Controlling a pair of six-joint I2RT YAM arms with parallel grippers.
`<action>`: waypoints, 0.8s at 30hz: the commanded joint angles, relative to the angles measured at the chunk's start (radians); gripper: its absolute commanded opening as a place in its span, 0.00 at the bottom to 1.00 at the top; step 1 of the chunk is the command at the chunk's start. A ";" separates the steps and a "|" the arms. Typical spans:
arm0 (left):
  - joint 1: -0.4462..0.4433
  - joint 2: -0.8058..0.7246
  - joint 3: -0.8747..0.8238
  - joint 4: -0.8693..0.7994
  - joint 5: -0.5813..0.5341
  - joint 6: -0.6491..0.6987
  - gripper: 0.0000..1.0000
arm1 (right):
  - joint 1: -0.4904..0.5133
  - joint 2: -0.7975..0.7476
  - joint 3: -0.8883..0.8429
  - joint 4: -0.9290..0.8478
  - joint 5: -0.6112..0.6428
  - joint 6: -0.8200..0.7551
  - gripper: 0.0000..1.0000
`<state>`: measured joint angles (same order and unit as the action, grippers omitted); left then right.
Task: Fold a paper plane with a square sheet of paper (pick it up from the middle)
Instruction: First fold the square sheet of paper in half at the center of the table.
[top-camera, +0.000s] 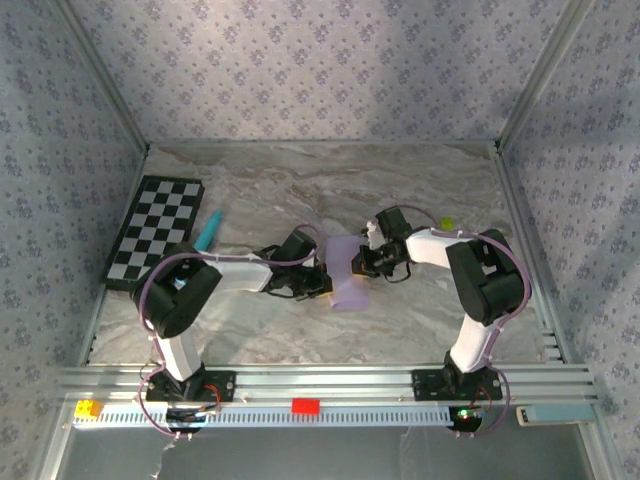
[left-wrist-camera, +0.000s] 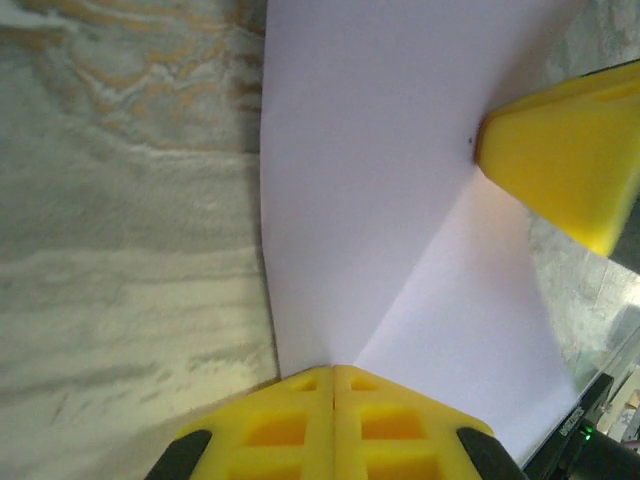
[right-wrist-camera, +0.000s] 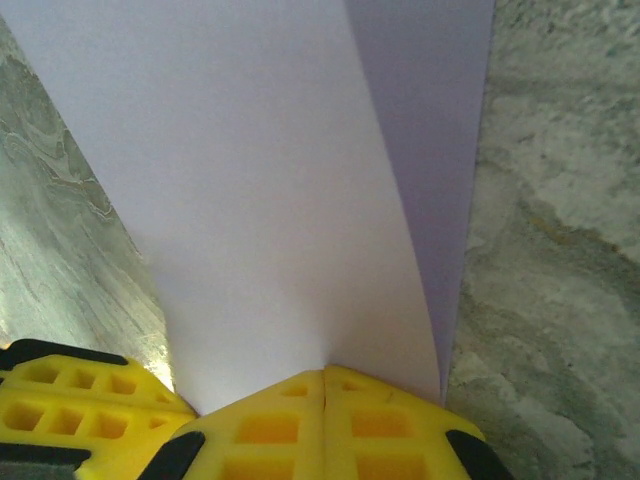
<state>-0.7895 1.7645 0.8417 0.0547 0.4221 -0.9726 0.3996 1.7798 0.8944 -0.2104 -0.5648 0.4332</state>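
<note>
The square sheet of paper (top-camera: 348, 278) sits near the middle of the counter (top-camera: 420, 180), caught between the two arms. The left hand (top-camera: 322, 283) comes at it from 9 o'clock and the right hand (top-camera: 364, 262) from 3 o'clock. Both hands are pinched fully closed, each with an edge of the lilac sheet between its yellow fingertips. From the left wrist I can see a bend line running across the paper from one hand's tips towards the other's. From the right wrist, one part of the sheet lies in shadow behind the other, so it is bent along that line rather than flat. Whether the bottom edge touches the counter I cannot tell.

By my reckoning the job is at an early stage. The sheet is picked up and a first fold is taking shape, but it is not pressed sharp. There is no pointed nose and no wings yet, so most of the folding is left. Off at 10 o'clock lie the checkered board (top-camera: 155, 232) and a teal pen (top-camera: 208, 232), well apart from the paper.
</note>
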 joint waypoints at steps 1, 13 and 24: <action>-0.008 -0.061 0.002 -0.029 -0.007 0.011 0.02 | -0.009 0.023 -0.045 -0.106 0.118 0.012 0.00; -0.025 0.013 -0.036 0.135 0.095 -0.064 0.05 | -0.009 0.023 -0.057 -0.097 0.114 0.025 0.00; -0.036 -0.011 -0.113 0.064 0.023 -0.043 0.03 | -0.012 0.023 -0.067 -0.094 0.121 0.022 0.00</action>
<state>-0.8120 1.7725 0.7559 0.2081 0.4824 -1.0306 0.3969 1.7729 0.8783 -0.1940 -0.5652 0.4492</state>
